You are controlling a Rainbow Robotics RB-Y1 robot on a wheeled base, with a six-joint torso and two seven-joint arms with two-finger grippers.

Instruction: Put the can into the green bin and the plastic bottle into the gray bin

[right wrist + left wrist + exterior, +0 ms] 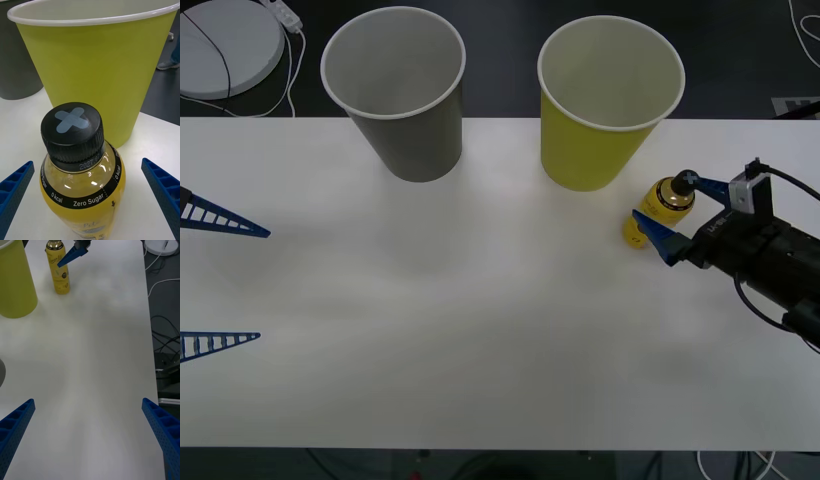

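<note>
On the white desk (pixel 480 330) in the front view, the gray bin (pixel 400 90) stands at the back left and the green bin (pixel 605 100) at the back right, both upright and apart; the plastic bottle (pixel 658 210) stands upright just beside the green bin, on its right-front side. The right claw (pixel 670 215) straddles the bottle, fingers spread wide, one on each side; contact unclear. The left claw (pixel 225 285) sits at the left edge, wide apart, holding nothing. In the right wrist view, the bottle (pixel 80 168) with its black cap (pixel 72 131) sits between the two spread blue fingers (pixel 161 191), gaps on both sides, green bin (pixel 97 71) close behind. In the left wrist view, wide fingers (pixel 15 427) over bare desk; bottle (pixel 59 275) and green bin (pixel 15 285) far off.
</note>
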